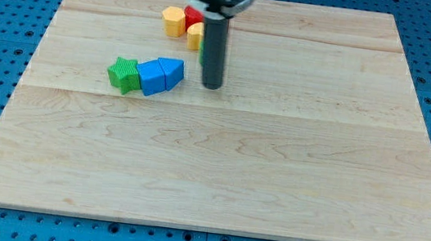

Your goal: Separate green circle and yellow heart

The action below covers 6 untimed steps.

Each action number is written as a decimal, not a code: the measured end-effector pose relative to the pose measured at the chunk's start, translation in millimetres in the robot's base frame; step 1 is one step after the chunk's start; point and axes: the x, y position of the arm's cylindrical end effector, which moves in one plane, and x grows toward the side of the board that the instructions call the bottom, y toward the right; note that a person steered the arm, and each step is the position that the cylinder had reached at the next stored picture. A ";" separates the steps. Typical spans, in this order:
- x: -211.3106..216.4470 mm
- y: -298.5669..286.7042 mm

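Observation:
My tip (212, 86) rests on the board just to the right of a blue triangle block (173, 72). A yellow block (194, 36), possibly the heart, is partly hidden behind the rod's left side. Another yellow block (173, 21) lies at its upper left, with a red block (193, 14) between and behind them. A sliver of a green block, likely the circle, shows; the rod hides the rest.
A green star (124, 74), a blue cube (152, 76) and the blue triangle lie touching in a row left of my tip. The wooden board (275, 169) sits on a blue pegboard.

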 end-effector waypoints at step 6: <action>-70.9 -17.5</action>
